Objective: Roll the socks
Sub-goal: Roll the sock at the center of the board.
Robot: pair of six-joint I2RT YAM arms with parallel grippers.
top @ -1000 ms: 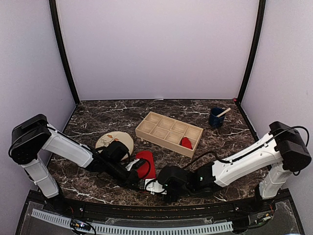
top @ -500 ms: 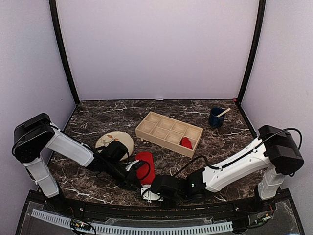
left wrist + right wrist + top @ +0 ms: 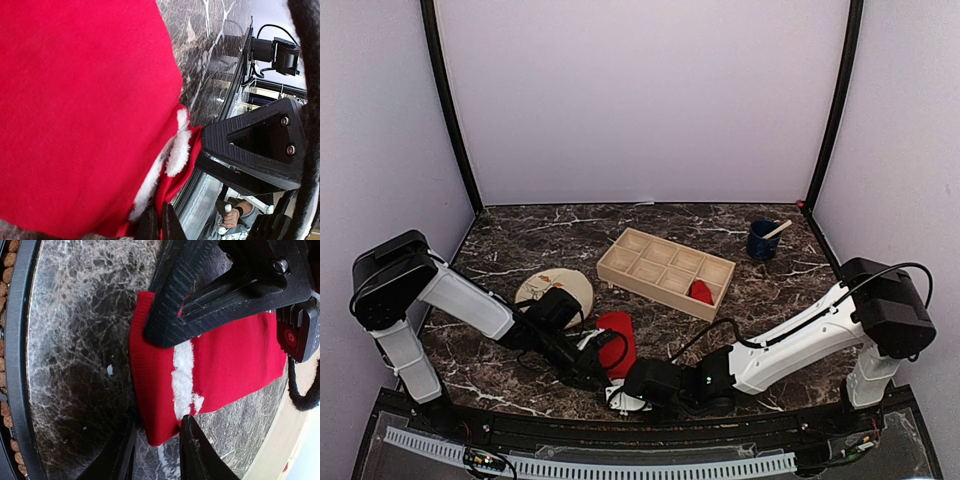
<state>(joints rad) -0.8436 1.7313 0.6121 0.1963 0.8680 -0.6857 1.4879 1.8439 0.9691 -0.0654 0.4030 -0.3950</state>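
Note:
A red sock (image 3: 618, 335) with a white fluffy trim lies flat on the marble table near the front edge. My left gripper (image 3: 592, 362) is shut on its near edge; in the left wrist view the sock (image 3: 85, 100) fills the frame and the gripper (image 3: 159, 222) pinches the red fabric by the trim. My right gripper (image 3: 617, 393) is open at the sock's near end; in the right wrist view its fingers (image 3: 192, 450) straddle the sock's (image 3: 225, 365) corner. A second red sock (image 3: 701, 291), a compact bundle, sits in the wooden tray.
The wooden compartment tray (image 3: 650, 252) stands at mid-table. A round beige plate (image 3: 548, 285) lies left of the sock. A blue cup (image 3: 761, 241) with a stick stands at the back right. The table's black front rail (image 3: 20, 365) is close beside the sock.
My right arm has kept its gripper at the sock's near end. My left gripper has stayed on the sock.

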